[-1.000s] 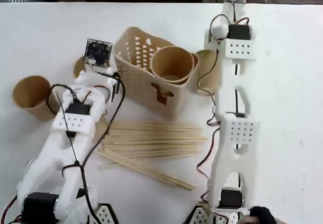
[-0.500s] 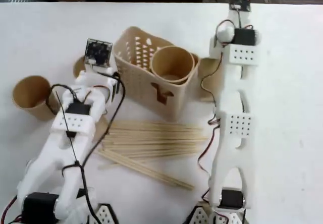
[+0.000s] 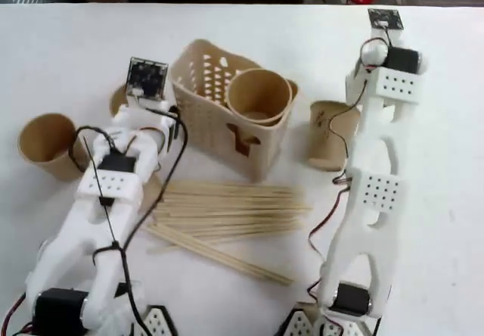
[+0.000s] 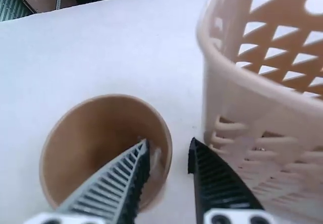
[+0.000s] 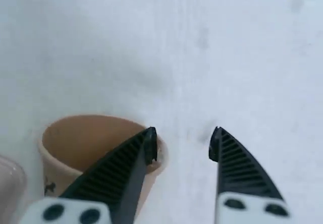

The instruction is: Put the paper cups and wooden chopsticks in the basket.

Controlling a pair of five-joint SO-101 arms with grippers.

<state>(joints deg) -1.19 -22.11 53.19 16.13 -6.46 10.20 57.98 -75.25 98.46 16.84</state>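
- High view: a basket (image 3: 215, 132) is seen near the middle of the white table (image 3: 68, 41), and a first cup (image 3: 259, 98) is held upright inside it at its right end.
- Wooden chopsticks (image 3: 227, 211) are laid flat on the table in front of the basket, between the two arms, with a few sticks splayed at an angle.
- A second cup (image 3: 45, 145) is found on the table at the far left, apart from the basket.
- Left wrist view: the left gripper (image 4: 169, 151) is spread, with one finger set inside a third cup (image 4: 101, 133) and the other outside its rim, between that cup and the basket.
- Right wrist view: the right gripper (image 5: 184, 138) is spread wide, with one finger placed over the rim of a fourth cup (image 5: 86, 143) and the other over bare table; this cup is seen just right of the basket.
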